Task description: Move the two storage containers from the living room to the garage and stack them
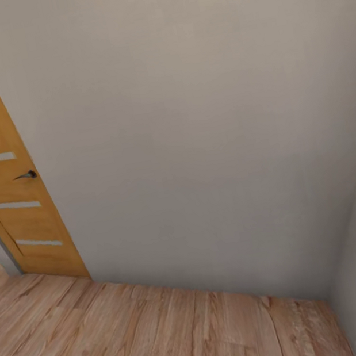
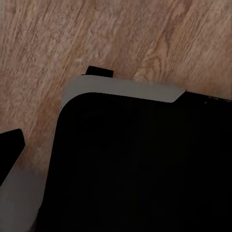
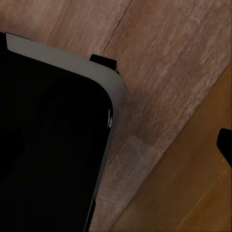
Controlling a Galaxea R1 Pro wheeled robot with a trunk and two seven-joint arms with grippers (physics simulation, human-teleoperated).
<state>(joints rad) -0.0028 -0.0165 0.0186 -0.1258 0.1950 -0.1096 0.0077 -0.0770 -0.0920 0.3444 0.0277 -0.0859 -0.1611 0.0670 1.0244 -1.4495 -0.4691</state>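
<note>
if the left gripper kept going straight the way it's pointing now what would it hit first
Most likely the robot's own black base, which lies across most of the left wrist view, with the wood-plank floor beyond its edge. Depth is unclear, so this is a guess.

one wooden door [image 1: 7, 167], two walls [image 1: 194, 140]

Wall [image 1: 194, 140] blocks ahead (corner right); door [image 1: 2, 174] left

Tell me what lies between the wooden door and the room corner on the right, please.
In the head view, only plain cream wall spans from the wooden door to the corner, above wood-plank floor.
</note>
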